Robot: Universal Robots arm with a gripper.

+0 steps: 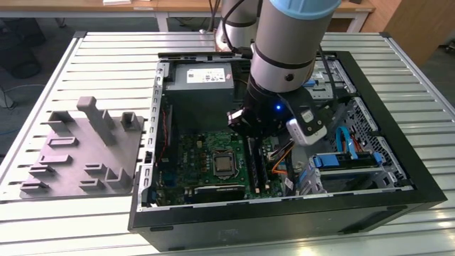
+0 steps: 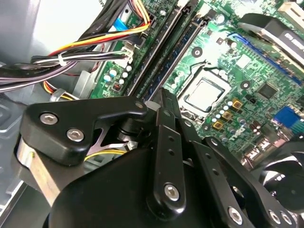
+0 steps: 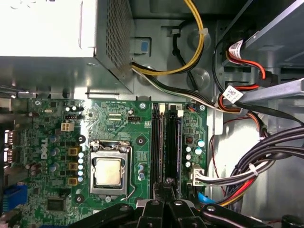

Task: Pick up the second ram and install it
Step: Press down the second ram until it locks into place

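- Exterior view: you have the arm [image 1: 284, 48] reaching straight down into the open computer case [image 1: 284, 218], which lies on the slatted table [image 1: 85, 58].
- The end effector [image 1: 250, 134] is low over the motherboard [image 1: 195, 160], right at the memory slots [image 1: 257, 165].
- In both wrist views the end effector [image 2: 163, 95] [image 3: 165, 186] has its fingers drawn together, tips at the near end of the slots. You can't tell whether anything is pinched between them.
- The second ram [image 3: 174, 142] [image 2: 178, 52], a dark bluish stick, lies along one slot, in line with the fingertips. It looks level with the slot. Can't tell whether it is fully seated, or whether the tips touch it.
- Beside it runs a second long black slot [image 3: 156, 142], parallel and just beside.
- In the exterior view the processor socket [image 1: 224, 164] is at 9 o'clock from the slots, and the power supply [image 1: 202, 77] is at 12 o'clock from the motherboard.
- A cable bundle [image 3: 256, 171] lies on the far side of the slots from the socket.
- The grey tray [image 1: 78, 154] with upright posts stands on the table at 9 o'clock from the case, apart from it.
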